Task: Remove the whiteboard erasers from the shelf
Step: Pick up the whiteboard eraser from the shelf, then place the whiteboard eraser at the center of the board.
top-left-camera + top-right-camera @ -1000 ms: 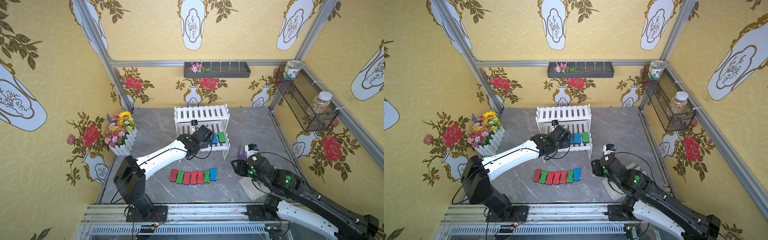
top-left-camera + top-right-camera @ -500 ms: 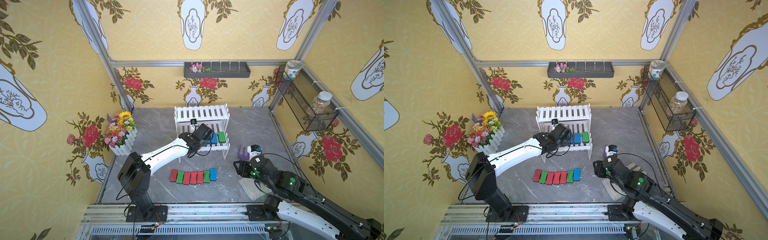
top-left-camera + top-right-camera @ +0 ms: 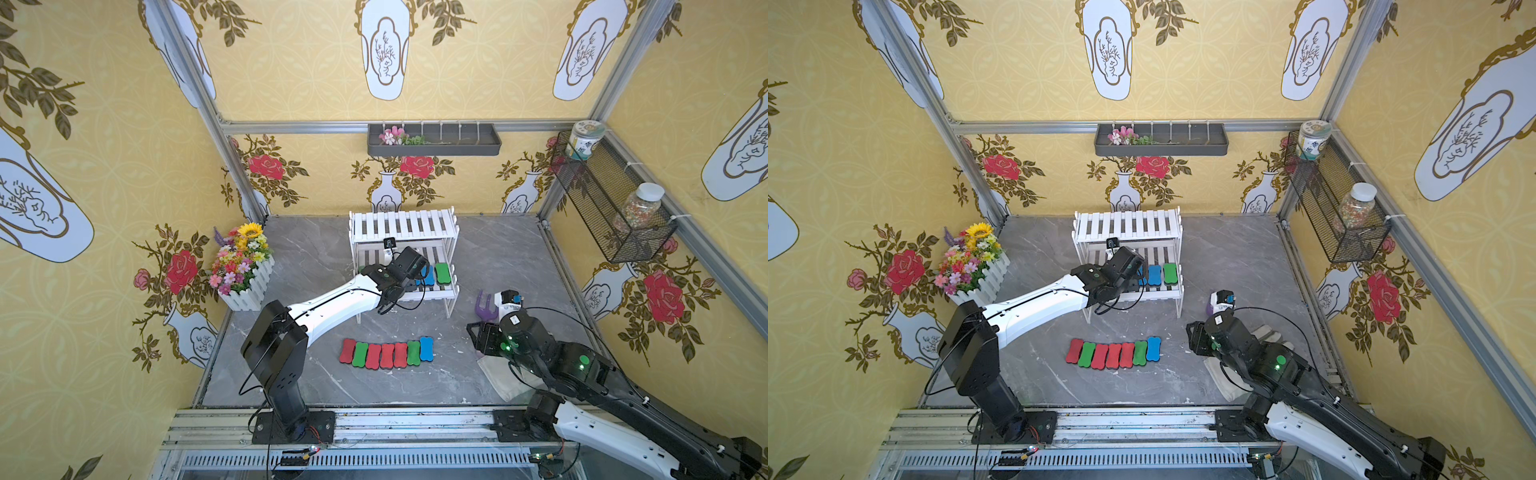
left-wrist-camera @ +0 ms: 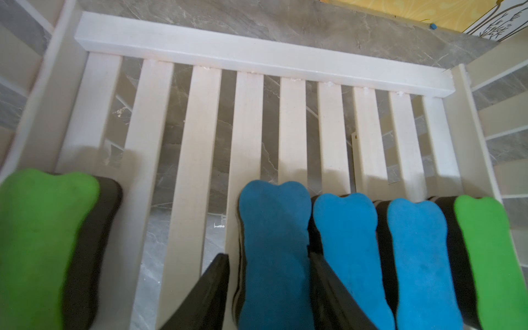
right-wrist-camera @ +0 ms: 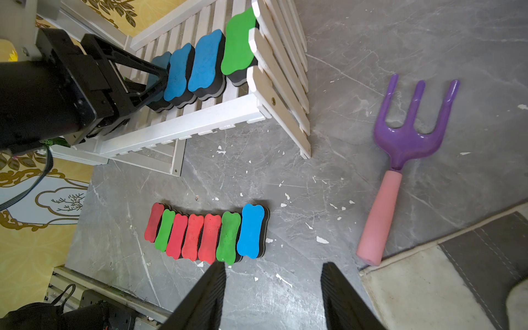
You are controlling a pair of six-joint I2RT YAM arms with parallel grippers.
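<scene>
Seven erasers lie in a row on the counter, below centre in both top views: four red, two green, one blue. I judge that more than half of the task is done.

Five are left on the shelf, all on its lower tier. In the left wrist view one green eraser sits alone at lower left, and three blue and one green lie side by side at lower right.

The left hand has its fingers still part open on both sides of the first blue eraser, which is not yet off the shelf. The right hand is open and empty, above the counter near the row.
</scene>
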